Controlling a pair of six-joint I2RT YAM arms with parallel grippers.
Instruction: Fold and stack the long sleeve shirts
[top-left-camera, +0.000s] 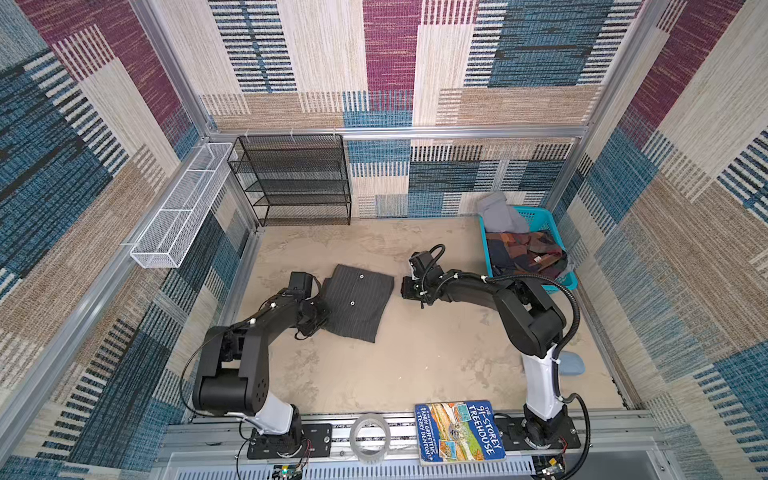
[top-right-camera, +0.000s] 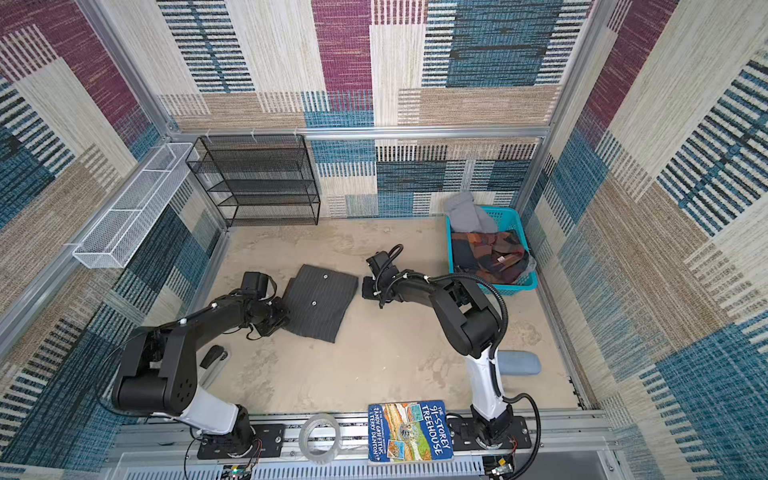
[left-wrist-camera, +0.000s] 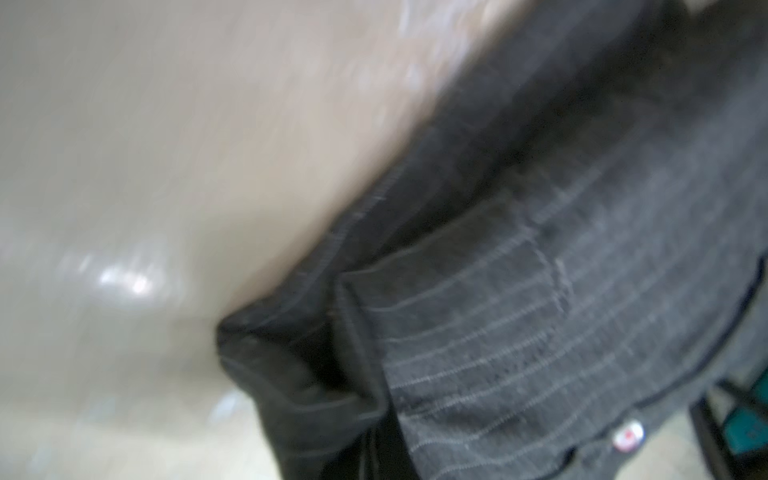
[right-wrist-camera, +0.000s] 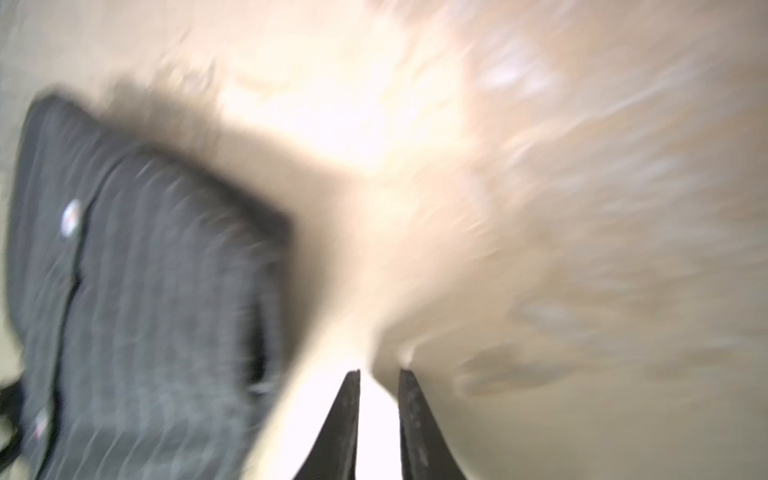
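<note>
Reaching in from 7 o'clock, the left arm lies low with its elbow bent, and the left gripper (top-left-camera: 322, 318) (top-right-camera: 278, 320) sits against the 8 o'clock edge of the one charcoal pinstriped shirt (top-left-camera: 357, 303) (top-right-camera: 320, 303) (left-wrist-camera: 540, 291) (right-wrist-camera: 145, 291). Its fingers are closed. Bunched cloth fills the wrist view, so whether they pinch fabric cannot be told.

The right arm arches in from 5 o'clock. The right gripper (top-left-camera: 403, 289) (top-right-camera: 365, 287) (right-wrist-camera: 379, 374) hovers just off the shirt's 3 o'clock side, its fingers parted by a narrow gap and holding nothing.

The shirt lies folded into a rough rectangle on the tan table (top-left-camera: 415, 353), at 9 o'clock of centre, with two buttons showing.

One teal basket (top-left-camera: 569, 282) at 2 o'clock holds a grey garment (top-left-camera: 498, 214) and a patchwork one (top-left-camera: 528, 253). One black mesh rack (top-left-camera: 291, 178) stands at 11 o'clock. One book (top-left-camera: 461, 432) and one tape roll (top-left-camera: 352, 436) rest at 6 o'clock.
</note>
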